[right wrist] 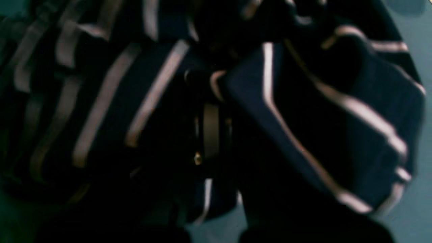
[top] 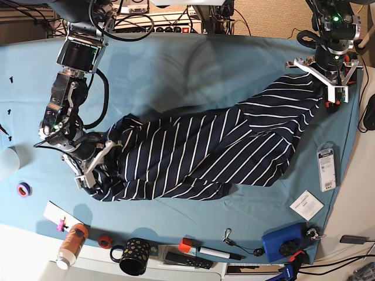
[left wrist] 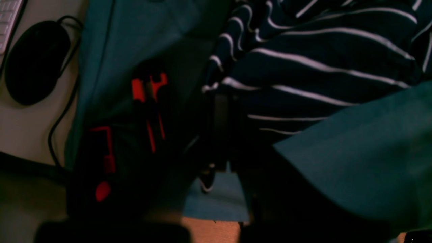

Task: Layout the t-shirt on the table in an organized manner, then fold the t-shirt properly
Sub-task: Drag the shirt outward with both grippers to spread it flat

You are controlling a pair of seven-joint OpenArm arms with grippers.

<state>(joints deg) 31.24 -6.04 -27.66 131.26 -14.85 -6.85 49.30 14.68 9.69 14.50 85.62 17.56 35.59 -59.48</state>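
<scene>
The navy t-shirt (top: 199,152) with thin white stripes lies stretched and rumpled across the teal table (top: 176,70), from lower left to upper right. My left gripper (top: 326,82) is shut on the shirt's right end and holds it raised high. In the left wrist view, striped fabric (left wrist: 303,67) bunches at the dark fingers (left wrist: 219,128). My right gripper (top: 94,164) is shut on the shirt's left end, raised above the table. The right wrist view is filled with folds of the t-shirt (right wrist: 101,101) around the gripper (right wrist: 211,101).
Along the near table edge stand an orange bottle (top: 71,243), a dark mug (top: 135,256), markers (top: 205,253) and a blue box (top: 284,243). A white card (top: 306,205) and a packaged item (top: 326,168) lie at right. A purple tape ring (top: 23,189) lies at left.
</scene>
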